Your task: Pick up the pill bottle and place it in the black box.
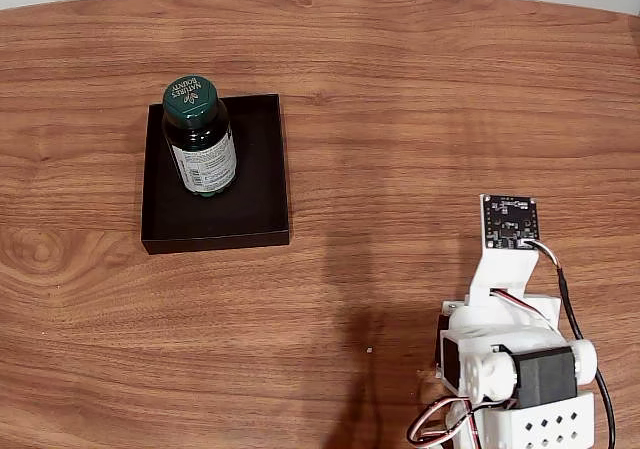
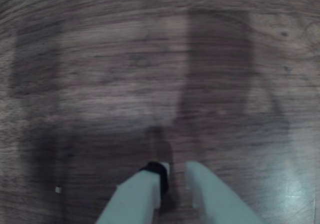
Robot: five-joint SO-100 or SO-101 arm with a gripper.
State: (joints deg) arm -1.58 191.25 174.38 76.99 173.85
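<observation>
The pill bottle (image 1: 200, 137) already stands upright inside the black box (image 1: 262, 169), up near the box's 11 o'clock corner in the fixed view, so the job looks done. The box sits on the wooden table (image 1: 420, 119) at about 10 o'clock from the robot arm (image 1: 505, 359), well apart from it. Maybe all that is left is for the arm to rest. In the wrist view the gripper (image 2: 175, 171) pokes in from 6 o'clock (the picture is a bit blurry). Its two pale fingers (image 2: 137, 196) are nearly closed, with just a thin gap. It holds nothing and hangs over bare wood.
</observation>
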